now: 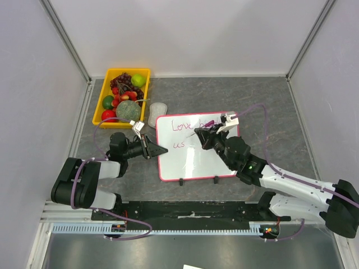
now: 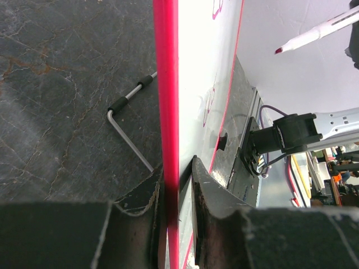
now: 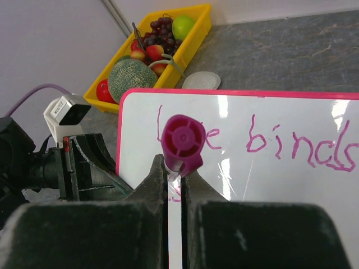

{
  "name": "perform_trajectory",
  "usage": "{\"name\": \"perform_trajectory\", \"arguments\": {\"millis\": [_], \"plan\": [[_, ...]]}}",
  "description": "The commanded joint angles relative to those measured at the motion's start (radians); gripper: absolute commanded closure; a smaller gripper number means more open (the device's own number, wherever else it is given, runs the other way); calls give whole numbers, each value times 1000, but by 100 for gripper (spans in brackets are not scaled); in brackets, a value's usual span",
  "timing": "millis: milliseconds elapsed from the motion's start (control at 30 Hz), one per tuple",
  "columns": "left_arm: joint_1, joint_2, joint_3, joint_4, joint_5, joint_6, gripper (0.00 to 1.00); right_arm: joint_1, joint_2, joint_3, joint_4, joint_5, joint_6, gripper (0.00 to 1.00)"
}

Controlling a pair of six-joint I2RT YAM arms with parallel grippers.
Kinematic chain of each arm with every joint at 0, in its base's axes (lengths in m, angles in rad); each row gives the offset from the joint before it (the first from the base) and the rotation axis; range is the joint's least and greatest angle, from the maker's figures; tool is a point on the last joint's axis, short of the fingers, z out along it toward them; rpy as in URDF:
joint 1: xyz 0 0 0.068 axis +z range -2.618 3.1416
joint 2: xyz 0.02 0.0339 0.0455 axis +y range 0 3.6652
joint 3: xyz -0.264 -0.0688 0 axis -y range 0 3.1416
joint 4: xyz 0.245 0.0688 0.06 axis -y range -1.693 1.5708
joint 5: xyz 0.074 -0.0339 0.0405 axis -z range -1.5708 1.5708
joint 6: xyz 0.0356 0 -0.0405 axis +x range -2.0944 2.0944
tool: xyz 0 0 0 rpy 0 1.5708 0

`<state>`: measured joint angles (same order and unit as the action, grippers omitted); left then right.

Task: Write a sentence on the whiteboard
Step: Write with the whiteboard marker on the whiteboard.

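The whiteboard, white with a pink-red frame, stands propped up on the grey table. My left gripper is shut on its left edge, and the left wrist view shows the frame pinched between the jaws. The sentence reads "Love binds" on the top line, with "us" below it. My right gripper hovers over the board's middle, shut on a white marker with a magenta end. The marker's tip points at the board; I cannot tell whether it touches.
A yellow tray of fruit stands at the back left. A pale oval object lies between the tray and the board. Two black feet stick out of the board's near edge. A bent wire stand shows beside the board.
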<state>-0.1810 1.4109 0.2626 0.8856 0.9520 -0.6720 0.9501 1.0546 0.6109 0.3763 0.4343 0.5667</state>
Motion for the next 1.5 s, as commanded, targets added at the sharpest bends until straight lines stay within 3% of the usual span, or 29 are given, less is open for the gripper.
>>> {"name": "perform_trajectory", "arguments": {"millis": [0,400,1067,1467], "plan": [[-2,-10,-2,1,-32,60,98,-28,-62,-23,-48,17,-8,100],[-2,-9,-2,3,-32,60,98,-70,-122,-88,-109,20,-16,100],[-2,-6,-2,4,-30,57,98,-70,-81,-88,-85,70,-18,100],[-2,-6,-2,4,-30,58,98,-70,-45,-91,-62,24,-14,100]]}}
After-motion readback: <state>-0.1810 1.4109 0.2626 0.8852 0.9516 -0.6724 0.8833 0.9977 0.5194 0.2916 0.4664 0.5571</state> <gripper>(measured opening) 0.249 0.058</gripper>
